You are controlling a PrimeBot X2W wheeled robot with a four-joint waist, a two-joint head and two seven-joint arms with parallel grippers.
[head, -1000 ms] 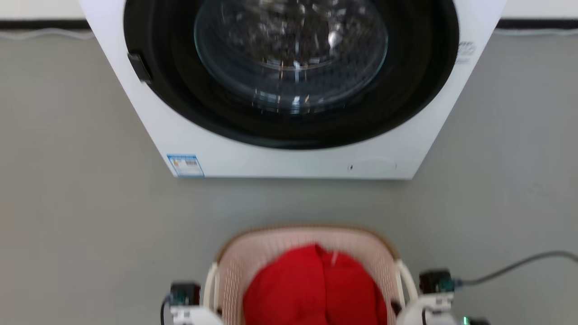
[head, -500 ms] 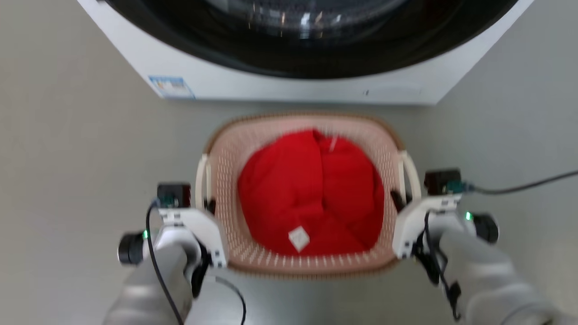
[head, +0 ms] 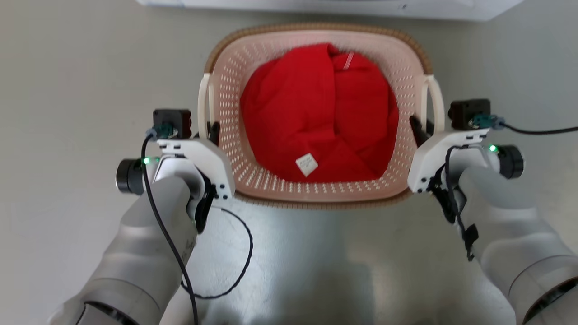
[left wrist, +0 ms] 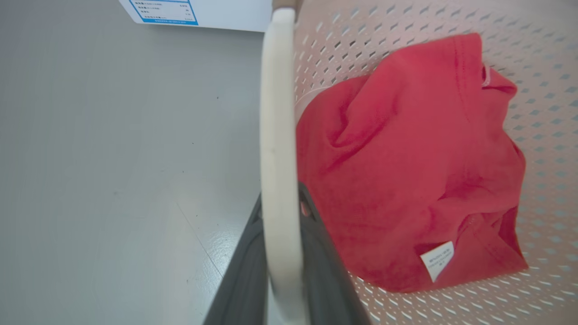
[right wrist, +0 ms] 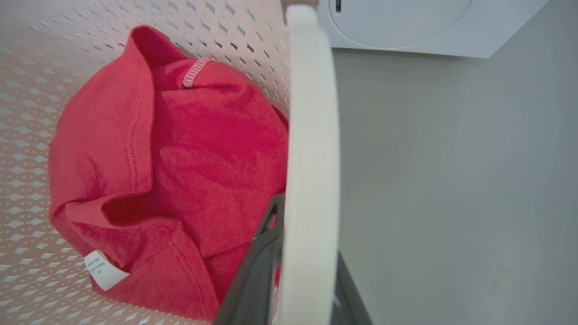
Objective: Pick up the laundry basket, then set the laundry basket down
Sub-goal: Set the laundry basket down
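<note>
The cream-white perforated laundry basket [head: 228, 72] with its brown woven rim sits between my two arms, with a red garment [head: 320, 113] bunched inside it. My left gripper [head: 208, 132] is shut on the basket's left white handle [left wrist: 276, 135], one dark finger on each side of it. My right gripper [head: 422, 128] is shut on the right white handle [right wrist: 311, 135] in the same way. In the left wrist view my left gripper [left wrist: 280, 212] straddles the handle, and so does my right gripper [right wrist: 303, 225] in its own view. I cannot tell whether the basket's bottom touches the floor.
The white washing machine [head: 343, 5] stands just beyond the basket's far rim. Grey floor [head: 67, 67] stretches to both sides. A black cable [head: 226, 271] loops below my left arm, and another cable [head: 537, 132] runs off right.
The head camera has tilted down, so the washing machine has slid almost out of the picture and the basket fills the middle. Both grippers stay at the handles.
</note>
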